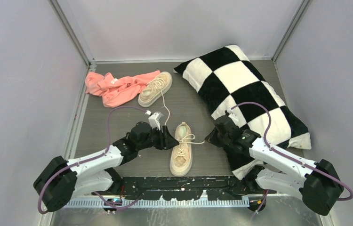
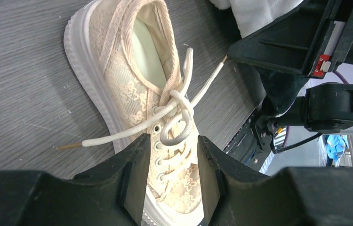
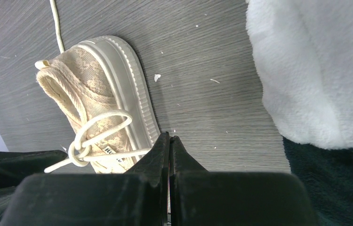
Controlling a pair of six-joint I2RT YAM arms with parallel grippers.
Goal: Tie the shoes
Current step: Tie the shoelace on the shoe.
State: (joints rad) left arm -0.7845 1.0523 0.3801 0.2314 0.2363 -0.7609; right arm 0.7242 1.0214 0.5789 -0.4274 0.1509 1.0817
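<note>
Left gripper point(image 2: 172, 141), fingers apart, straddles a beige shoe's point(image 2: 127, 80) laced front. Right gripper point(image 3: 170, 137), fingers pressed together, pinches the end of a lace point(image 3: 118, 154) stretching from that shoe's knot.

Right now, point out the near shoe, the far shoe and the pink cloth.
near shoe point(image 1: 182, 149), top view, laced upper
far shoe point(image 1: 155, 88), top view, laced upper
pink cloth point(image 1: 118, 89), top view, middle

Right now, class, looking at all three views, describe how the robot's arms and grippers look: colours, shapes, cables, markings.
The left arm and right arm match: white shells between chunky black joints, each trailed by a loose purple cable. The left gripper and right gripper are matte black with flat, wedge-shaped fingers. A small white camera box sits on the left wrist.
</note>
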